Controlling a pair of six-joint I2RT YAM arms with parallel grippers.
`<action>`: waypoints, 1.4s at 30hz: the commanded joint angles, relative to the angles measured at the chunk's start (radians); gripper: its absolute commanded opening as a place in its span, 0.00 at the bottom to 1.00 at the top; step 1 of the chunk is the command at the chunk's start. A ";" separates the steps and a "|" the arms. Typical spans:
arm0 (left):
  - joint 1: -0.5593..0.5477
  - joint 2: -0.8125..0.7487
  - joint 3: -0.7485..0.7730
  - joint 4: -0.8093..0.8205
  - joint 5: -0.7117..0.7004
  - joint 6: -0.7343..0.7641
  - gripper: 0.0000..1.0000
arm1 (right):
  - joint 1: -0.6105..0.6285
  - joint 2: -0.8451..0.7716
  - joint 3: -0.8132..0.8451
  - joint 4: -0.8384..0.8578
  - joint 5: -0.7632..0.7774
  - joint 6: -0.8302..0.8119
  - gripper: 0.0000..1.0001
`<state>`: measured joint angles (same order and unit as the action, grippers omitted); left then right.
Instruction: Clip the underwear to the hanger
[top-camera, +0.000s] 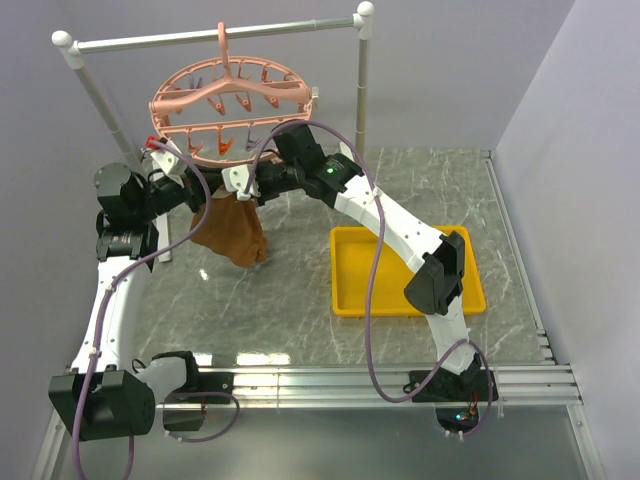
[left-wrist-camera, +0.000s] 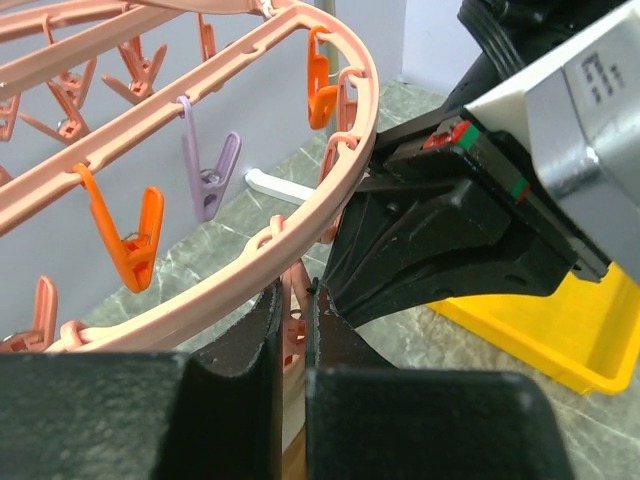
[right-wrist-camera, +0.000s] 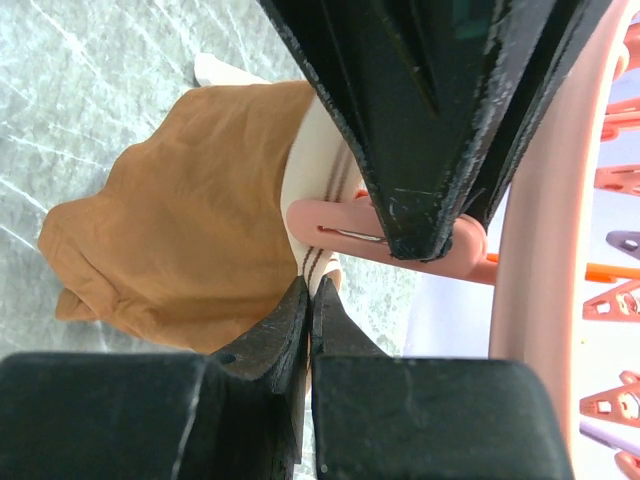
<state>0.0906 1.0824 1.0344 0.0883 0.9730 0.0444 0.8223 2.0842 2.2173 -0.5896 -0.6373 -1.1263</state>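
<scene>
Over the marble table (top-camera: 300, 320), right gripper (right-wrist-camera: 308, 290) pinched shut on the underwear (right-wrist-camera: 180, 220) band, left gripper (left-wrist-camera: 296, 300) squeezed a hanger (left-wrist-camera: 345, 150) clip (right-wrist-camera: 325, 222); early release risked missing the band.

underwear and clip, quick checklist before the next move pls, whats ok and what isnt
1. Right tool shut on the underwear at its waistband: ok.
2. Left tool shut on a pink clip of the hanger: ok.
3. Waistband inside the clip's mouth: cannot tell. The clip's tip lies across it, but only a thin slit shows.
4. Hanger's hook over the rail: ok.
5. Underwear clear of the table: ok. It hangs low under the tools.
</scene>
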 joint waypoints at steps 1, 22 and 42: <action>-0.008 -0.018 -0.022 -0.084 0.136 0.058 0.00 | 0.009 0.002 0.062 0.083 -0.019 0.026 0.00; -0.008 -0.018 0.018 -0.107 0.118 0.034 0.24 | 0.003 -0.021 0.045 0.201 0.024 0.060 0.00; -0.008 -0.044 0.007 -0.018 0.038 -0.037 0.46 | 0.005 -0.064 -0.021 0.224 0.027 0.066 0.00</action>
<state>0.0906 1.0660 1.0428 0.0547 0.9707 0.0292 0.8204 2.0815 2.2078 -0.4389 -0.6086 -1.0599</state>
